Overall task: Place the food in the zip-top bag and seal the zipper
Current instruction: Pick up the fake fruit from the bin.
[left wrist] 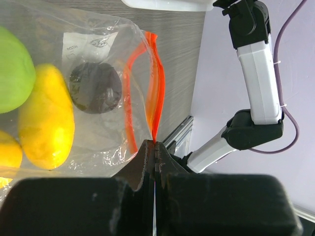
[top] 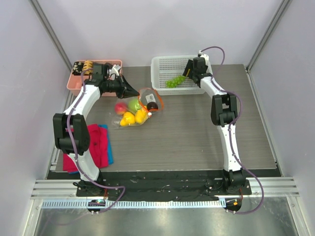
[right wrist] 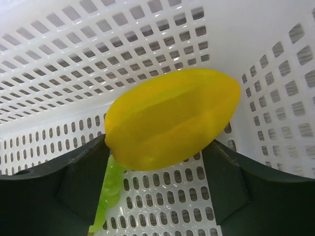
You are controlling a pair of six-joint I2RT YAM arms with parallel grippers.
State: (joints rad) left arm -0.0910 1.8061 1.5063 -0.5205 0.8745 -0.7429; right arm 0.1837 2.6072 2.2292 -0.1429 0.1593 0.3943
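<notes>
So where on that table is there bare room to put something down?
The widest bare stretch of table lies between the zip-top bag and the right arm, nearer than the white basket. A narrower strip runs right of that arm. The left side is crowded: pink bin, left gripper, bag and red cloth.

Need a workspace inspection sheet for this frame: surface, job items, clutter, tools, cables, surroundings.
Surface: grey table, wood-grain.
Job's things: zip-top bag left of centre, mouth open, holding red apple, green apple, lemons, plum; grapes in white basket.
Clutter: pink bin with small items, far left; red cloth and blue cloth, near left.
Grippers: left tool shut on zipper; right tool open around yellow fruit inside the basket.
Cables: purple cable along each arm.
Surroundings: plain walls; metal rail at near edge.
</notes>
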